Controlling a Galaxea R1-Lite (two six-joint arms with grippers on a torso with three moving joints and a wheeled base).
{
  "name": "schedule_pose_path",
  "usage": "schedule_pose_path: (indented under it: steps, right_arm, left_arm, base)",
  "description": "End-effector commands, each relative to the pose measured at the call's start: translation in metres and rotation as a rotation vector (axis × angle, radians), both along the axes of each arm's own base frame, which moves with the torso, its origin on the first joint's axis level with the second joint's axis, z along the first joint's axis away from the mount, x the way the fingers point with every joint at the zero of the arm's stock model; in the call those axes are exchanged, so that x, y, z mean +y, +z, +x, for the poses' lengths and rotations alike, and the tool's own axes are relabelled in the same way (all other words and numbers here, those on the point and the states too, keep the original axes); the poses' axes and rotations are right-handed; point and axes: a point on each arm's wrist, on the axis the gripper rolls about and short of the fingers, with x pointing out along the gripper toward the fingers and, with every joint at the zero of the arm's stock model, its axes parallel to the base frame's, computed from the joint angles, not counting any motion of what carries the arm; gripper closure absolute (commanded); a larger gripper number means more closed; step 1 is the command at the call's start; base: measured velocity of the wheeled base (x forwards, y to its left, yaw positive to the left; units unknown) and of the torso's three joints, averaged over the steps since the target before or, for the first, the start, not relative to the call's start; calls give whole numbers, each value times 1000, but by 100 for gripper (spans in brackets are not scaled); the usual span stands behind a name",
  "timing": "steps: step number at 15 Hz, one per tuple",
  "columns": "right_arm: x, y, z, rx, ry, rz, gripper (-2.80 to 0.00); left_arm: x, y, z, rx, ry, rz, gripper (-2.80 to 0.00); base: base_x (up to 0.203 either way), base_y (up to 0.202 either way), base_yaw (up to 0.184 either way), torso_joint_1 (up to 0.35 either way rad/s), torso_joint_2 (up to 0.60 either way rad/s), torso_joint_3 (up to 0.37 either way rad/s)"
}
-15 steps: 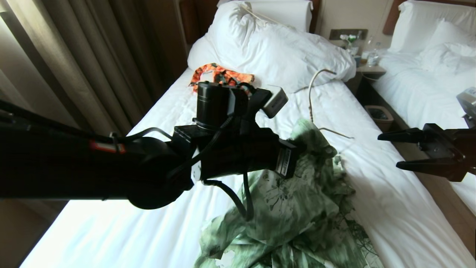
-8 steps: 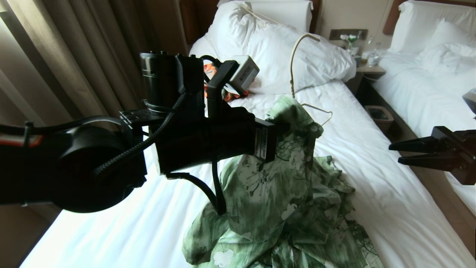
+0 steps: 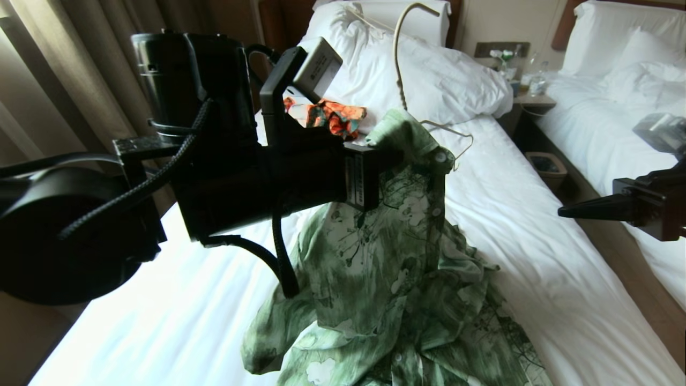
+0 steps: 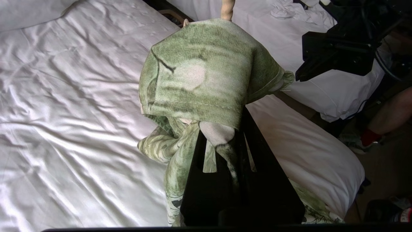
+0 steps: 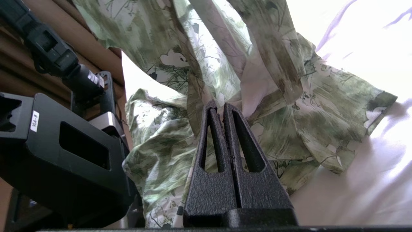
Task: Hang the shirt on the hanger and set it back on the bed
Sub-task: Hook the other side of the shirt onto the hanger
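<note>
My left gripper [image 3: 388,158] is raised over the bed [image 3: 536,241] and shut on the green flowered shirt [image 3: 386,257] at its collar end. Cloth drapes over the fingertips [image 4: 239,129] and hides what else they pinch. The cream hanger [image 3: 399,59] sticks up out of the collar, hook uppermost, with one thin arm [image 3: 455,136] poking out to the right. The shirt's top hangs in the air and its lower part lies heaped on the sheet. My right gripper [image 3: 568,212] hovers beside the bed's right edge, shut and empty, apart from the shirt [image 5: 289,96].
An orange patterned garment [image 3: 329,115] lies by the big white pillows [image 3: 445,75]. Right of the bed are a bin [image 3: 546,166], a nightstand with bottles [image 3: 528,80] and a second bed [image 3: 616,107]. Curtains [image 3: 80,80] hang on the left. A person's leg [image 4: 392,112] shows near the bed's foot.
My left gripper has risen and drawn back with the shirt and hanger, lifting the collar off the sheet. The right gripper's jaws have gone from wide open to shut.
</note>
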Motion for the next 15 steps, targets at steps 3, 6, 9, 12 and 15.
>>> schedule_pose_path:
  steps: [3, 6, 9, 12, 15]
  right_arm:
    - [21, -2, 17, 159, 68, 41, 0]
    - [33, -1, 19, 287, 59, -41, 0]
    - [48, 5, 12, 307, 50, -161, 0]
    - [47, -4, 34, 506, -32, -109, 0]
    - [52, 9, 44, 770, -188, -39, 0]
  left_arm:
    - [5, 4, -5, -6, 9, -13, 0]
    - [12, 2, -10, -3, 25, -7, 0]
    - [22, 11, -20, -26, 46, -29, 0]
    - [28, 16, -22, -37, 55, -42, 0]
    - [33, 7, -27, -22, 56, -26, 0]
  base:
    - [0, 0, 0, 0, 0, 0]
    - [0, 0, 0, 0, 0, 0]
    - [0, 0, 0, 0, 0, 0]
    - [0, 0, 0, 0, 0, 0]
    - [0, 0, 0, 0, 0, 0]
